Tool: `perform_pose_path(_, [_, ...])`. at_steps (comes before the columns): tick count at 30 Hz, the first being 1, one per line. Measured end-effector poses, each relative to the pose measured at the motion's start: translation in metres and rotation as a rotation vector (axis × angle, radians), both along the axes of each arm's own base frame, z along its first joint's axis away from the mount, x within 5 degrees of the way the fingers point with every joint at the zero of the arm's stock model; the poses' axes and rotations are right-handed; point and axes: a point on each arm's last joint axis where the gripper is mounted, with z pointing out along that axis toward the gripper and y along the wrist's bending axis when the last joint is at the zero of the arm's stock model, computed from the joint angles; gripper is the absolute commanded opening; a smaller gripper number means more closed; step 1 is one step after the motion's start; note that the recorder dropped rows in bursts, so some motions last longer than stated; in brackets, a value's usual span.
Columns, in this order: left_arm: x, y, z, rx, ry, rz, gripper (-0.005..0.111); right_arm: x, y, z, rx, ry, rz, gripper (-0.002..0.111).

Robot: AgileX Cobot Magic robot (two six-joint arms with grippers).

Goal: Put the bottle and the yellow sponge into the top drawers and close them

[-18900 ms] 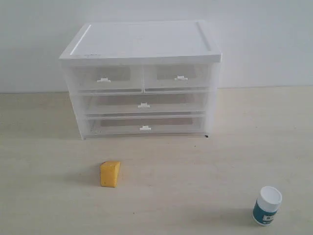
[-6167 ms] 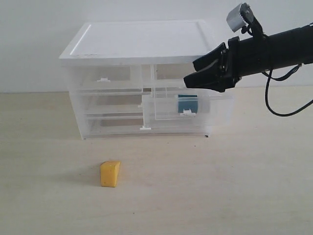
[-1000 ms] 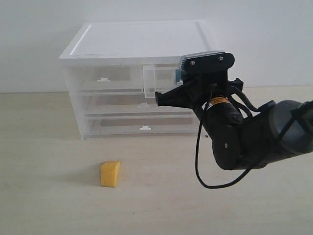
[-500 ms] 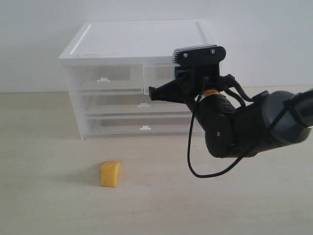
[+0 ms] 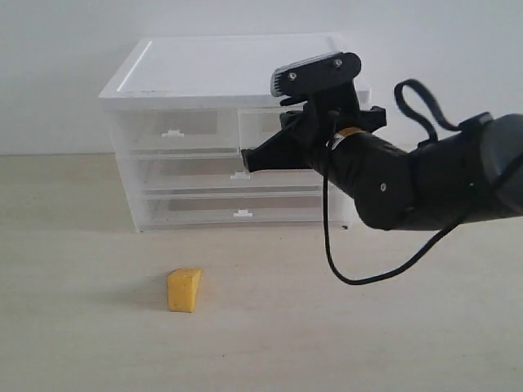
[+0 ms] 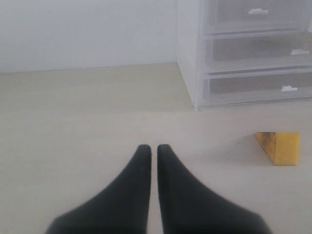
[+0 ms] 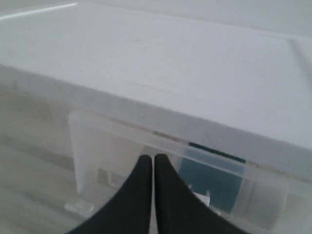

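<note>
The left gripper (image 6: pixel 152 148), jaws pressed together and empty, hangs well above the table (image 5: pixel 82 245), out beyond the left side of the cabinet (image 5: pixel 237 69). The yellow sponge (image 5: pixel 184 290) lies alone on the table in front of the cabinet's left half, well apart from it. Being foam, it is probably light and soft, so a gentle pinch across its flat side faces should hold it without crushing. The left top drawer (image 5: pixel 176 131) sits flush, its white tab the only purchase. The right top drawer (image 5: pixel 260 124) appears to jut slightly, with the bottle (image 7: pixel 214 181) inside it, teal through the clear wall. The right gripper (image 7: pixel 152 158), jaws pressed together on nothing, appears to bear on that drawer's front, and the thin plastic likely slides easily.
</note>
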Motion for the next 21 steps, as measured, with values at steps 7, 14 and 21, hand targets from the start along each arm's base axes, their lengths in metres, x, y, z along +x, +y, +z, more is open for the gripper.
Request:
perform_pose_path(7, [0.000, 0.000, 0.000, 0.000, 0.000, 0.000, 0.004, -0.021, -0.030, 0.023, -0.292, 0.242, 0.196, 0.000])
perform_pose_path(14, [0.000, 0.000, 0.000, 0.000, 0.000, 0.000, 0.004, -0.005, -0.106, 0.036, -0.199, 0.398, 0.025, 0.000])
perform_pose_path(21, [0.000, 0.000, 0.000, 0.000, 0.000, 0.000, 0.004, -0.036, -0.158, 0.062, -0.091, 0.191, -0.205, 0.000])
